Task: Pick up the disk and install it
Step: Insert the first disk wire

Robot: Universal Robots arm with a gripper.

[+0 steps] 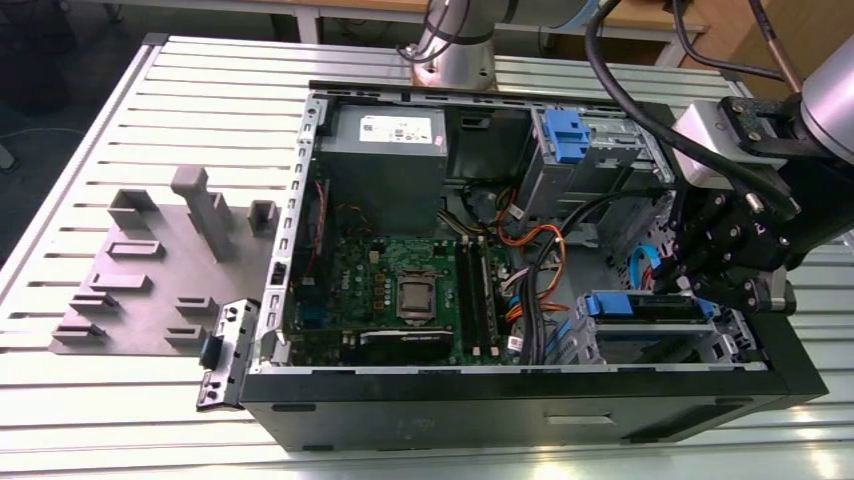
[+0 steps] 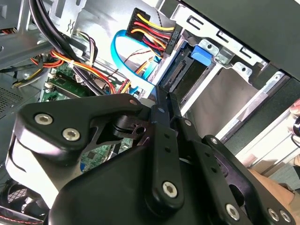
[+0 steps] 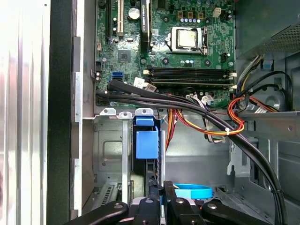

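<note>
Disk (image 1: 647,305) partly hid by end effector (image 3: 158,186)

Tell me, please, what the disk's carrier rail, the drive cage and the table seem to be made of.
The disk's carrier rail looks like blue moulded plastic: even colour, soft sheen. The drive cage appears bare grey sheet metal, with punched holes and folded edges. The table seems slotted aluminium, pale and matte; the alloy is a guess.

The gripper (image 2: 166,101) had matt black links with bright metal screws. The disk (image 3: 146,145) carried a smooth blue plastic rail. The case (image 1: 534,400) was matt black outside and bare grey sheet metal inside. The table (image 1: 174,100) was pale ribbed metal with a soft sheen.
</note>
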